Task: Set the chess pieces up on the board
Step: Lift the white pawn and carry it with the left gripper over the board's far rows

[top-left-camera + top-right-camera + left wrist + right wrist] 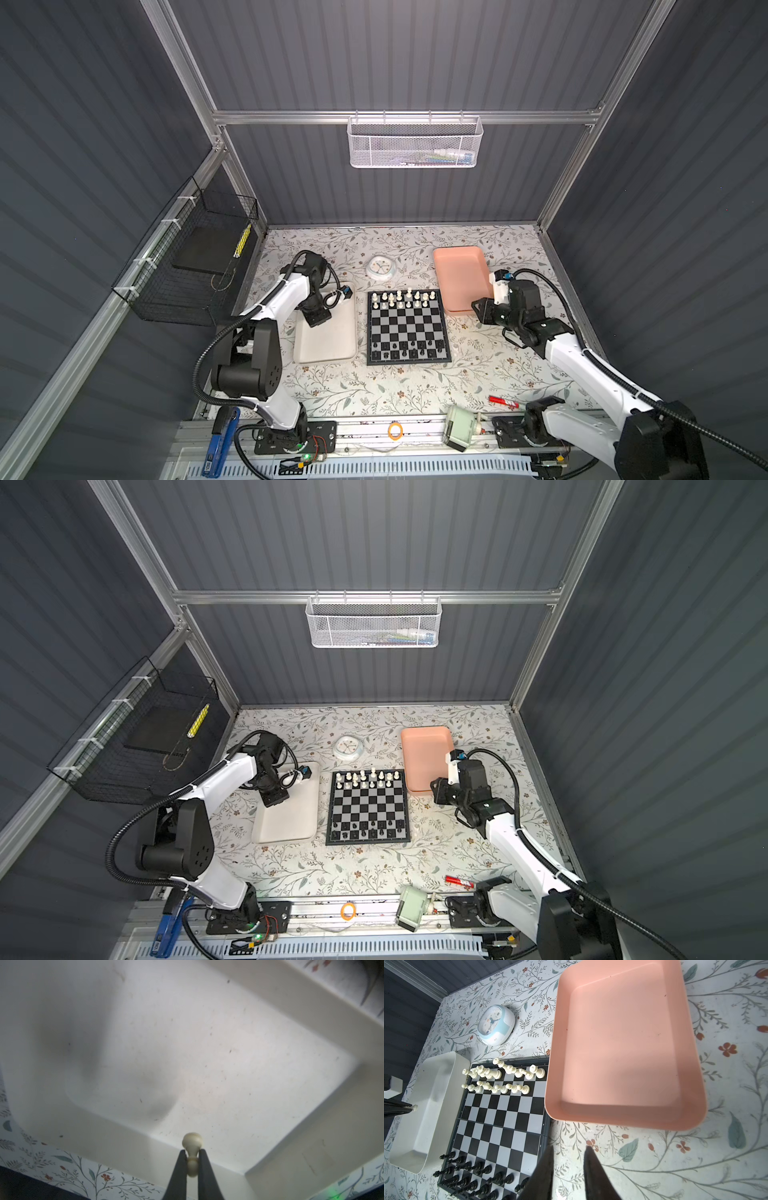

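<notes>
The small black-and-grey checked chessboard [408, 327] lies mid-table between a white rectangular tray [326, 332] at its 9 o'clock and a pink rectangular tray [461, 276] at its 2 o'clock. Cream-white chess pieces [401, 299] fill its far rows, black chess pieces [409, 349] its near rows. The left gripper [192, 1156] pinches one cream-white pawn [192, 1142] over the white tray; its head is between the fingers. The right gripper [569, 1153] hovers with fingers parted, empty; in both top views its fingers are hard to make out.

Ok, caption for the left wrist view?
Left gripper shut on a cream pawn above the white tray.
</notes>
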Available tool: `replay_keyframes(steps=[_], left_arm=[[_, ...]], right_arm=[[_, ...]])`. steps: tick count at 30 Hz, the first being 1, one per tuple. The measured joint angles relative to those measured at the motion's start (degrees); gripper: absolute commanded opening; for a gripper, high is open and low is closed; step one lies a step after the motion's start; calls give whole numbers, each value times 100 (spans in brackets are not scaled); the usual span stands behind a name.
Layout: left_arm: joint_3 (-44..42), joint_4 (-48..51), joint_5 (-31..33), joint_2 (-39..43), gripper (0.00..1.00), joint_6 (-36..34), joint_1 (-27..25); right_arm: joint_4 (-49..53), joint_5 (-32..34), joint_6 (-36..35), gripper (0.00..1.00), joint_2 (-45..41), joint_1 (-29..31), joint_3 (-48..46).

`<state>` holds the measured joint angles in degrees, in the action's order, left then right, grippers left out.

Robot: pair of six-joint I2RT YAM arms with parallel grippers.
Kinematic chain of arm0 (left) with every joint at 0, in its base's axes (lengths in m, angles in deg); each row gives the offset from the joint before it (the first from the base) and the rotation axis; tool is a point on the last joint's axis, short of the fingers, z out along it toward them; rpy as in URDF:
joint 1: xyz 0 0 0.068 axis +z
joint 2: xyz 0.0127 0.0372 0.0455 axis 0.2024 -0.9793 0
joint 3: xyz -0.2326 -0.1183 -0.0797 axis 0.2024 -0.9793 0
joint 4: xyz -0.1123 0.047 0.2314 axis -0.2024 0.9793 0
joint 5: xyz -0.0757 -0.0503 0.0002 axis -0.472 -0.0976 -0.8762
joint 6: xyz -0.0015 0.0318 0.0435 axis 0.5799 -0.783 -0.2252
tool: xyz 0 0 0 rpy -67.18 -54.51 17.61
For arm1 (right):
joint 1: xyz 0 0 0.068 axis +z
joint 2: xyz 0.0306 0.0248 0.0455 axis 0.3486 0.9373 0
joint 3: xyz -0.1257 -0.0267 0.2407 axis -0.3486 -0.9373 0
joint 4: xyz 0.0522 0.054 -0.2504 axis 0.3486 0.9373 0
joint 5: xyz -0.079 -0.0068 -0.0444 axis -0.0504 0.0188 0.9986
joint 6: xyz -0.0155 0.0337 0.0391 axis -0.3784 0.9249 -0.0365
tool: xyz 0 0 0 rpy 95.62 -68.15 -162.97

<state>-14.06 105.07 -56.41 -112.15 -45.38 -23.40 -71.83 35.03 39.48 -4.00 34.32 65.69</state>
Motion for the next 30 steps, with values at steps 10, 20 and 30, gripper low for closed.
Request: replay_keyframes(steps=[10,20,30], left_arm=[[1554,236,-87,-920,8,306,-1202],[2824,485,-105,-1803,8,518,-2243],[4256,560,-109,-2841,8,595,-2994]], right_arm=[[4,0,0,29,-7,0,0],[39,28,-4,29,-254,0,0],[264,188,-7,29,-678,0,0]])
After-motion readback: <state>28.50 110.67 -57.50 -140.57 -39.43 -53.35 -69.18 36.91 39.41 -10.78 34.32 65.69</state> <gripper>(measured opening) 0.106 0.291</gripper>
